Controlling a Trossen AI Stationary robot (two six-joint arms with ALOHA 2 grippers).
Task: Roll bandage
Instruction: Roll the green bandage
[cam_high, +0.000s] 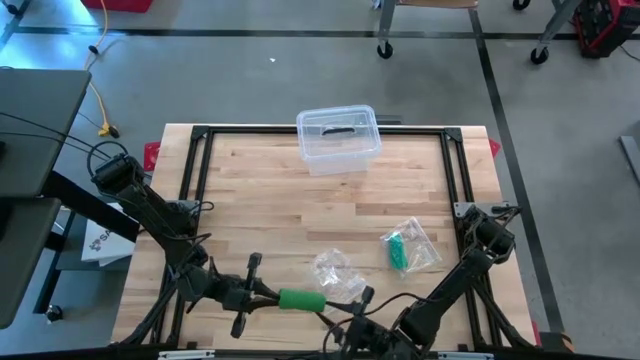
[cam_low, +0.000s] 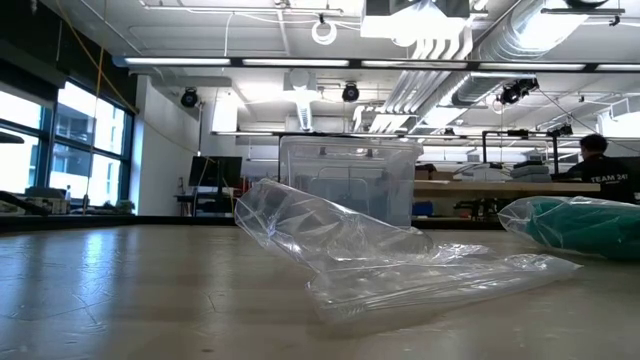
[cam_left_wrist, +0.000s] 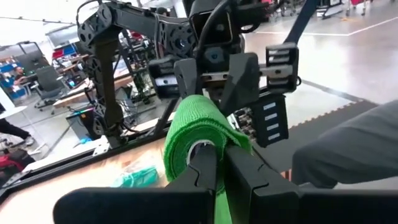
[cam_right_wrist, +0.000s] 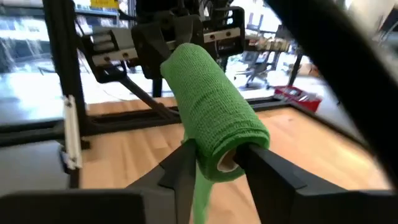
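A green bandage roll (cam_high: 301, 299) with a pale core hangs level above the table's near edge, between my two grippers. My left gripper (cam_high: 270, 297) is at the roll's left end, shut on it. My right gripper (cam_high: 335, 312) is at the roll's right end, one finger on each side of its rim. A loose green tail (cam_right_wrist: 200, 196) hangs down from that end. The low view shows neither gripper nor the roll. My left gripper pinches the rim of the roll's left end (cam_left_wrist: 217, 200) between its two fingers, beside the pale core (cam_left_wrist: 199, 149). The fingers come level from the table's left, along the roll. The roll is lifted clear and lies level. My right gripper is closing on the rim of the roll's right end (cam_right_wrist: 231, 144), with one finger (cam_right_wrist: 181, 167) outside it and the other at the pale core. The fingers come level from the table's right, along the roll. The roll is clear of the table, with a tail hanging slack below.
An empty clear bag (cam_high: 338, 272) lies just beyond the roll. A second bag (cam_high: 408, 248) with something green in it lies to the right. A clear lidded box (cam_high: 339, 138) stands at the far edge. A black frame (cam_high: 455, 170) borders the table.
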